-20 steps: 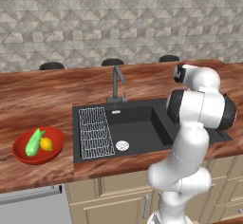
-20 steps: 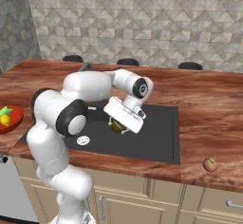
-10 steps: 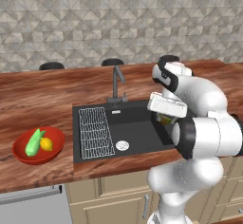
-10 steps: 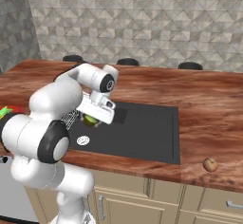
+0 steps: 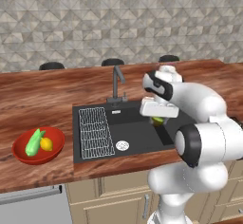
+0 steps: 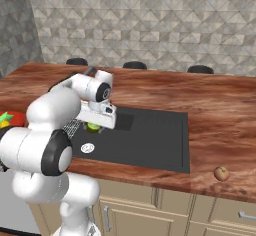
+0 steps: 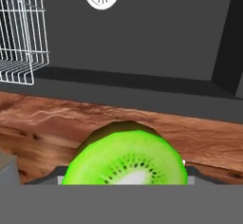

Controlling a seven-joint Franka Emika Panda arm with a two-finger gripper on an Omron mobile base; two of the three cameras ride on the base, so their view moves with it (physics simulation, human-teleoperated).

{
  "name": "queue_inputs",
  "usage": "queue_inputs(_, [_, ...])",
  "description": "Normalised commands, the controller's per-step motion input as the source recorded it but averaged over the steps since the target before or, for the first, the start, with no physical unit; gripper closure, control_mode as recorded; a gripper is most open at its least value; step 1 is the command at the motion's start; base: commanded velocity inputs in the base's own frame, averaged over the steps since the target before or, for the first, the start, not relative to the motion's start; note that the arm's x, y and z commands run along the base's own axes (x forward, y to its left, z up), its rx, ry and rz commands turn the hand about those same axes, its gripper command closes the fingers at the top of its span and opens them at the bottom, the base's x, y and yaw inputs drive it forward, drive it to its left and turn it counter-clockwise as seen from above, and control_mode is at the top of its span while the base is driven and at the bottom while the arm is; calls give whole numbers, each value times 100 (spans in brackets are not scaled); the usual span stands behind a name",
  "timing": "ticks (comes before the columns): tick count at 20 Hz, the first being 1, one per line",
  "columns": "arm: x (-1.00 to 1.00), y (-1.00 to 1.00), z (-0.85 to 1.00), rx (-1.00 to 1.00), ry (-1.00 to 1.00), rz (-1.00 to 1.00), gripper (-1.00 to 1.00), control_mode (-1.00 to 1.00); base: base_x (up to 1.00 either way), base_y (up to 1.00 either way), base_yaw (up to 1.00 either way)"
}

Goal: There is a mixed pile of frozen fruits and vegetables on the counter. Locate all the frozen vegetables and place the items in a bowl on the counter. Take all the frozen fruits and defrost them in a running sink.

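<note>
One kiwi half (image 7: 126, 157) sits clamped in the pincer (image 5: 159, 119), hanging over the sink (image 5: 137, 135) basin near its right side. Released off-centre, it could strike the rim and roll onto the desk (image 5: 42, 102) instead of under the faucet (image 5: 116, 83). The arm reaches forward from its base, out over the sink, wrist bent down, hand pointing into the basin.
</note>
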Motion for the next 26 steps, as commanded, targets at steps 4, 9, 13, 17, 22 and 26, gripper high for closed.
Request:
queue_inputs(4, [47, -10, -46, -23, 1, 8, 100, -100, 0, 0, 0])
queue_inputs(9, [68, 0, -22, -4, -1, 0, 100, -100, 0, 0, 0])
queue_inputs(13, [85, -6, -37, -4, 0, 0, 100, -100, 0, 0, 0])
queue_inputs(17, [78, -7, -43, -5, -1, 0, 100, -100, 0, 0, 0])
queue_inputs(22, [49, 14, -44, -10, -4, -7, 100, -100, 0, 0, 0])
queue_inputs(26, [47, 7, -59, -8, -5, -12, 100, -100, 0, 0, 0])
